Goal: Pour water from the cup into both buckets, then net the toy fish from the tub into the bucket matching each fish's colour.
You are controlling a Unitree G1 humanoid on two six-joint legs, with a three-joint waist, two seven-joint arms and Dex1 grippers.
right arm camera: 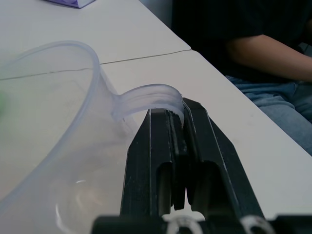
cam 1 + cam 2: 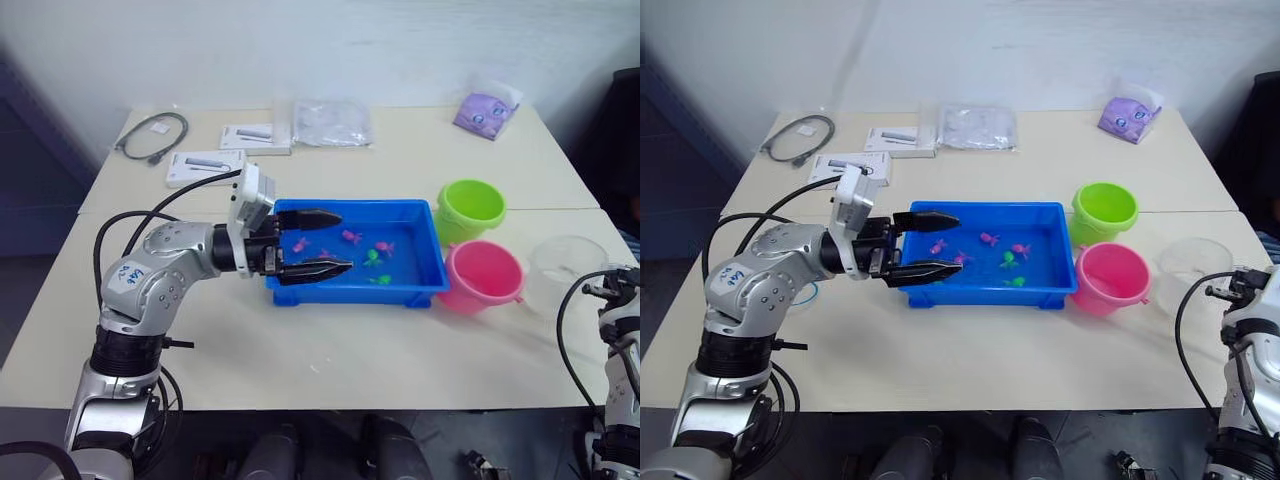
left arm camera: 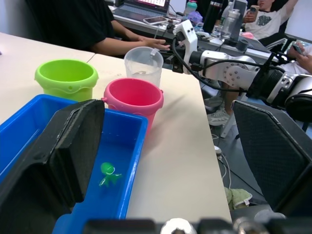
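Cup (image 2: pixel 566 268) stands upright at the right end of the table (image 2: pixel 330 350), just beside the pink bucket (image 2: pixel 482 277), with the green bucket (image 2: pixel 470 209) next behind that. The right gripper (image 1: pixel 178 114) is pinched narrow on the cup's handle (image 1: pixel 148 97), fingers closed across the thin loop. I judge the cup light and stiff but thin-walled and slick, so the handle is the right hold; with only a narrow strip between the pads it could swing or twist once tilted, and any water inside would shift the weight toward the mouth. How much water it carries I cannot tell.

The left gripper (image 2: pixel 318 243) hangs spread wide and empty over the left end of the tub (image 2: pixel 425 291), where pink and green fish (image 2: pixel 372 257) lie scattered on the blue floor.

Room for pouring looks fair: both buckets stand close together between cup and tub, so the cup needs only a short lift and a tip toward the pink rim, then a reach past it to the green one. The cup sits near the table's right edge, and a person (image 1: pixel 263 53) sits just beyond that edge, so any swing outward should be kept small. The pink bucket is light enough to be knocked over by the cup's lip.
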